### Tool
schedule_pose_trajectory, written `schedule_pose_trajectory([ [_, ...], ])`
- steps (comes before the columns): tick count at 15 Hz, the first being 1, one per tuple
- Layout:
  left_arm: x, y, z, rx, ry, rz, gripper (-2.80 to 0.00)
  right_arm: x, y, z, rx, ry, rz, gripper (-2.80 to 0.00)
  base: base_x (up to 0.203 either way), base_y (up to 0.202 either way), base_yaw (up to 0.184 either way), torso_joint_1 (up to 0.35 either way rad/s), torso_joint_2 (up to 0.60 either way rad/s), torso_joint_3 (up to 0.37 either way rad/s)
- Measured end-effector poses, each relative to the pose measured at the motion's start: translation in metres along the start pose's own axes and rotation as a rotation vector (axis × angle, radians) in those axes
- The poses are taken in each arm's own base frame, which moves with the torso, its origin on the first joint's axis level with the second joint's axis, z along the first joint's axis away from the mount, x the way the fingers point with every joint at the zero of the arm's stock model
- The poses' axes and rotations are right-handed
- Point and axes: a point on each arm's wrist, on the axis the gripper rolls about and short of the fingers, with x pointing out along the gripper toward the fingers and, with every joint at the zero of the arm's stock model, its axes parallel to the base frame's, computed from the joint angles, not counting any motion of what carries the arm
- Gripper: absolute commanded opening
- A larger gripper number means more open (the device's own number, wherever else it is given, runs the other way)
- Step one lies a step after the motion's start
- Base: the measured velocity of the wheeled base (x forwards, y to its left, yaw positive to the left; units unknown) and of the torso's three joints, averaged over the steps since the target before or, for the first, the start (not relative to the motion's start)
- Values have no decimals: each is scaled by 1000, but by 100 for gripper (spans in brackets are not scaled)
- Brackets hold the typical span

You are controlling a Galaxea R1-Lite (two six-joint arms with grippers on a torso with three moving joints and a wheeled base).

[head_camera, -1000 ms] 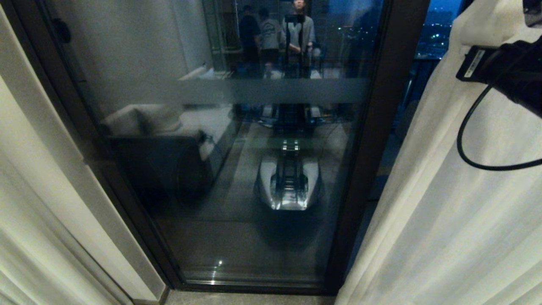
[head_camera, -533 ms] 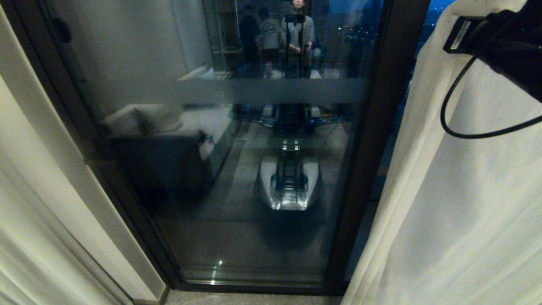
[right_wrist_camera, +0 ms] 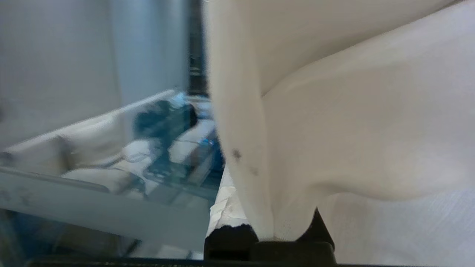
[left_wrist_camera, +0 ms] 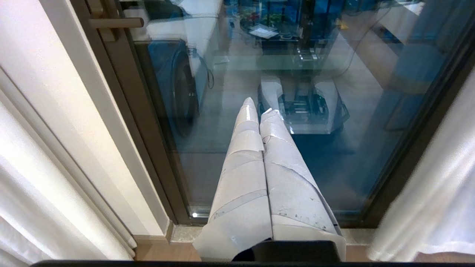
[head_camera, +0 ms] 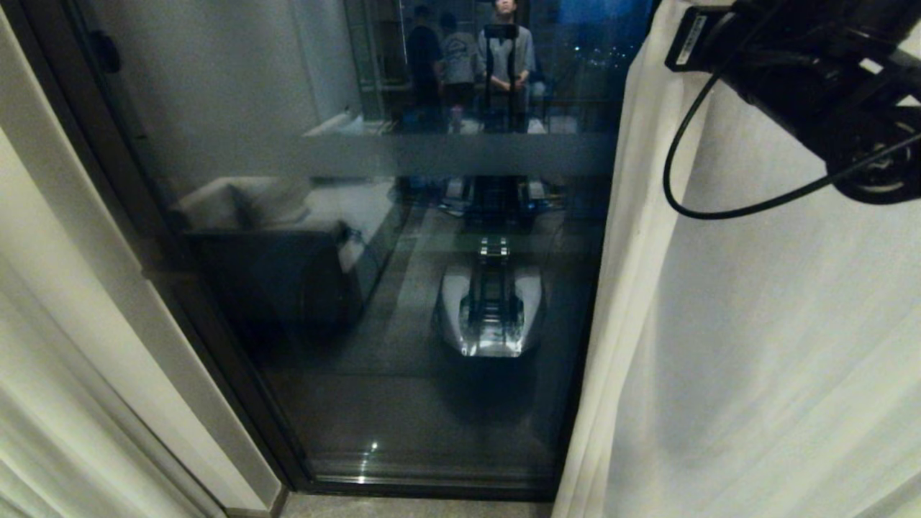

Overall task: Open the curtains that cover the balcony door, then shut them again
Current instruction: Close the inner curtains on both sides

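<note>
The balcony door [head_camera: 403, 302] fills the middle of the head view: dark frame, reflective pane, a greyish band [head_camera: 460, 155] across it. The right curtain [head_camera: 755, 324], cream and pleated, hangs over the door's right side. My right arm [head_camera: 799, 65] reaches in at the top right, and in the right wrist view my right gripper [right_wrist_camera: 259, 207] is shut on that curtain's edge [right_wrist_camera: 237, 122]. The left curtain [head_camera: 36, 424] hangs bunched at the far left. My left gripper [left_wrist_camera: 259, 109] is shut and empty, pointing at the door's lower pane.
The glass reflects three people [head_camera: 468, 57], my own base [head_camera: 489, 309] and a sofa [head_camera: 273, 216]. A pale wall strip [head_camera: 93, 252] runs beside the door's left frame, which carries a handle [left_wrist_camera: 115, 23]. A stone sill [head_camera: 410, 507] lies under the door.
My right arm has swung left across the top of the view, dragging the right curtain's edge with it. The fabric now hides the door's dark right post and the blue gap beside it.
</note>
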Motion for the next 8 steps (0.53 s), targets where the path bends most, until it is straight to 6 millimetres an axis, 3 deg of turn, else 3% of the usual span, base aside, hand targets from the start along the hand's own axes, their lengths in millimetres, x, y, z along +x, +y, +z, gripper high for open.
schedule_pose_trajectory([
  [8, 0, 0, 0, 0, 0, 0, -280, 19, 53, -22, 9, -12, 103, -280, 0, 0, 0, 0, 0, 0],
])
